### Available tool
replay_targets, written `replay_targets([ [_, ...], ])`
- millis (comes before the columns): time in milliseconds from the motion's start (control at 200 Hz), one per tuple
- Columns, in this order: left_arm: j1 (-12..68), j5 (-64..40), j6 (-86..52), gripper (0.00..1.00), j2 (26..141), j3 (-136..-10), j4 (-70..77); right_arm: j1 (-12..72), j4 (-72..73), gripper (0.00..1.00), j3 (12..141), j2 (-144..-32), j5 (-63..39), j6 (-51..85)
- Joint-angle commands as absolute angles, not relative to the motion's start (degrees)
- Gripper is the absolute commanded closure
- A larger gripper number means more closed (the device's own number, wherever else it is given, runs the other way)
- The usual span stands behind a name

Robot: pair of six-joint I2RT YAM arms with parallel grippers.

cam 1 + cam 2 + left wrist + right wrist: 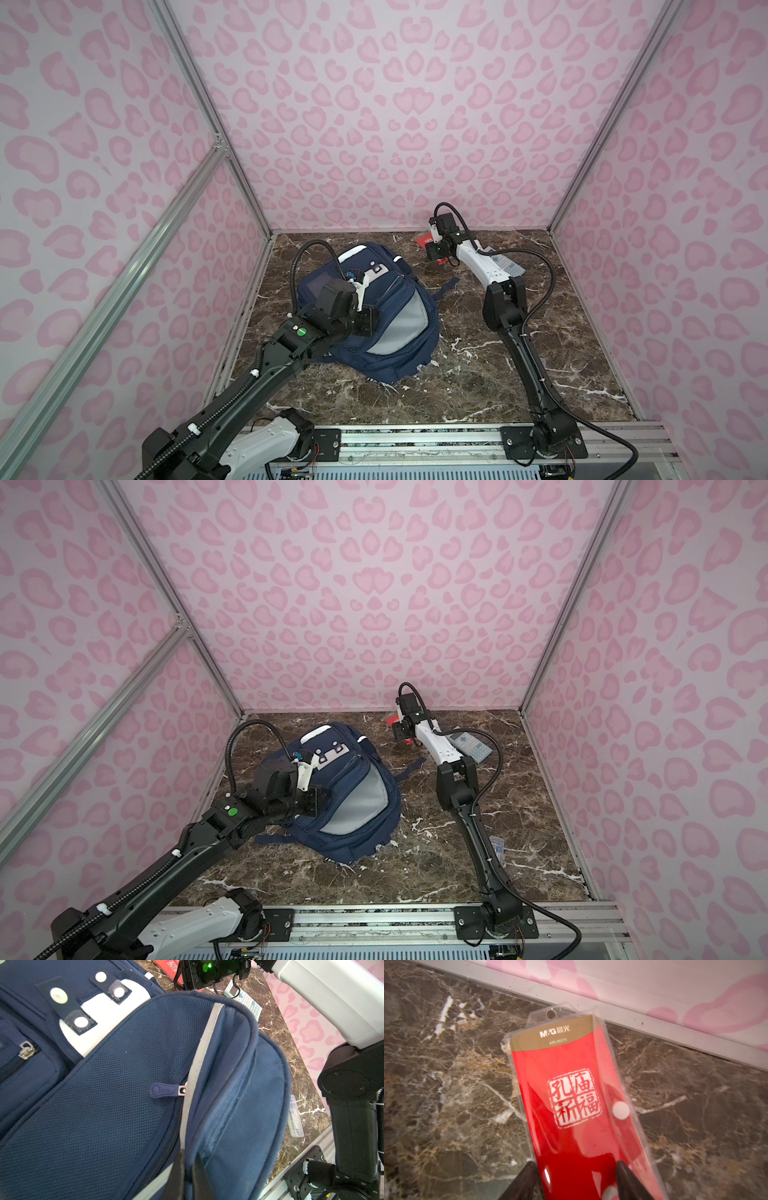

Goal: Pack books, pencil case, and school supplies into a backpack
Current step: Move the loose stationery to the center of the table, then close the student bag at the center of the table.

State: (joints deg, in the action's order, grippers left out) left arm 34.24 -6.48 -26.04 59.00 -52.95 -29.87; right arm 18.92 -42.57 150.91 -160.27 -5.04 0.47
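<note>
**Left pinching backpack edge, right down on red pack**

Backpack lies flat on the marble table, left of centre in the lower half of both top views. Front pockets face up, and the white-patch end points toward the back wall.

Left gripper is over the backpack's left side. In the left wrist view its two dark fingers are pressed together on the navy fabric edge, just beside the grey reflective strip, so it is pinching the fabric. Zipper pull lies on the mesh panel next to that strip, untouched.

Right arm reaches to the back of the table, just right of centre in both top views. Right gripper is down at the red pack, which lies flat near the rail at the foot of the back wall. In the right wrist view the jaws stand apart, one finger at each side of the pack's near end. I can't tell whether they are clamping it or only straddling it. The pack is in a clear sleeve, with a gold band at its far end and a white seal-style stamp mid-face.

Calculator lies flat just right of the right forearm, which partly hides it.

Clear ruler pack lies lower right on the table in a top view. It is just beside the right arm's lower link and well apart from the backpack.
</note>
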Motion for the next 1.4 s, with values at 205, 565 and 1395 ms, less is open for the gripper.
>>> replay_targets([
  [205, 34.2, -7.2, -27.1, 0.97, 57.7, -52.4, -29.4, 17.7, -60.0, 0.55, 145.2, -160.8, -9.8, 2.4],
  [565, 34.2, -6.9, -27.4, 0.97, 55.8, -52.2, -29.7, 19.1, -56.7, 0.71, 115.0, -140.6, -6.4, 10.7],
  [1395, 50.1, 6.8, -32.9, 0.41, 57.8, -56.8, -28.1, 15.7, -19.3, 0.27, 48.8, -88.9, -19.1, 27.6],
])
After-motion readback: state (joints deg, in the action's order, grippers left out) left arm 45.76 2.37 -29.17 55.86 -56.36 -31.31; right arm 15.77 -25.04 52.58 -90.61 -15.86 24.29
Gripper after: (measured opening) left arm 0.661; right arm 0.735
